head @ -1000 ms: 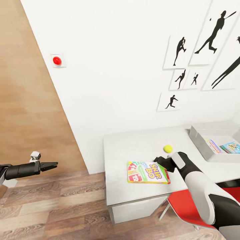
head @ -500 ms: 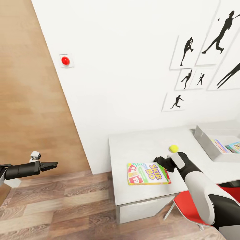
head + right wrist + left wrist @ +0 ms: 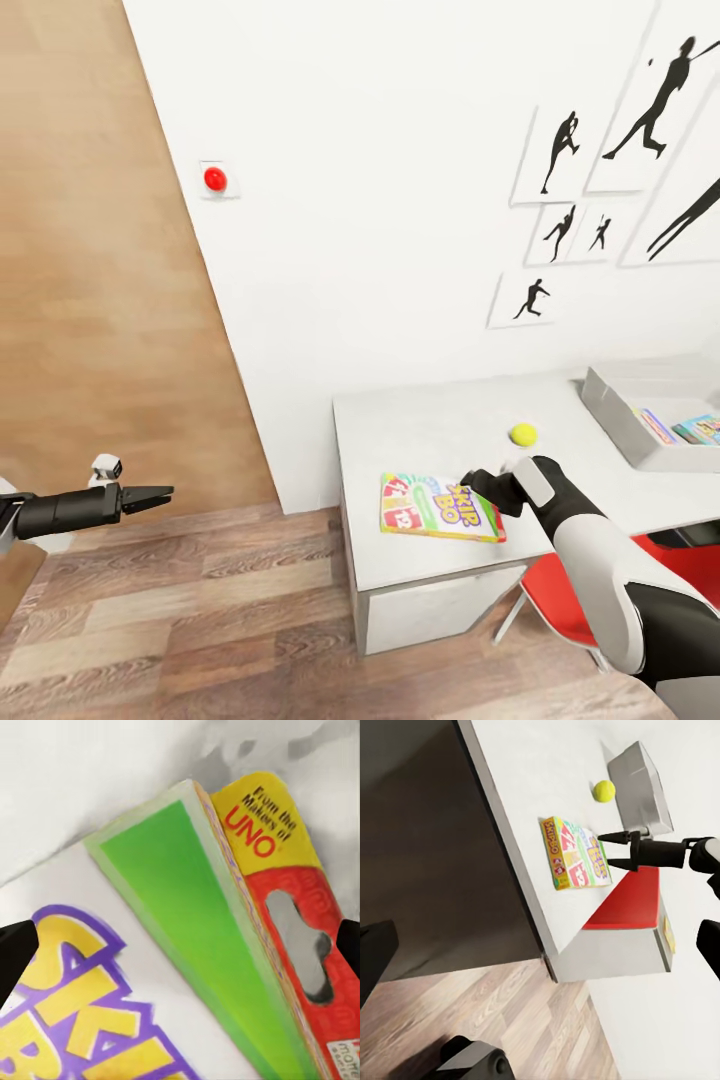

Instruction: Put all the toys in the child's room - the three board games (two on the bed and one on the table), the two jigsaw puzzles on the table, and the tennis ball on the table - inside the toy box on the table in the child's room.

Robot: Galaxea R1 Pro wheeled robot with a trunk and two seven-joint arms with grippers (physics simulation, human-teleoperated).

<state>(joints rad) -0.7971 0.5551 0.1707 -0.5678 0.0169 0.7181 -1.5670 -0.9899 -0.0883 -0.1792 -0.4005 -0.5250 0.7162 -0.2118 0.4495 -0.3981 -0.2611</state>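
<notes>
Carrying the board game (image 3: 441, 507) now, held just above the table near its front edge, one end looking slightly raised off the white top; right gripper (image 3: 484, 489) at that end, fingers spread either side of the box's edge in the right wrist view, already gripped, by the look of it; left gripper (image 3: 150, 494) out over the wood floor, well apart from everything, fingers wide open on nothing.

To do this well: keep the grip firm on the raised end, since a thin printed box probably slips from a shallow bite; lift level, clear of the tennis ball (image 3: 522, 434) just beyond, then across to the toy box (image 3: 612, 412) at the far right of the table; likely to tip if held by one corner only.

Hard to read: toy box cut off by the picture's edge, a few colourful flat things inside, too small to name; right fingertips mostly out of shot in the wrist view, so depth of the grip on the box unclear; red chair (image 3: 560, 610) half hidden behind the right arm.
</notes>
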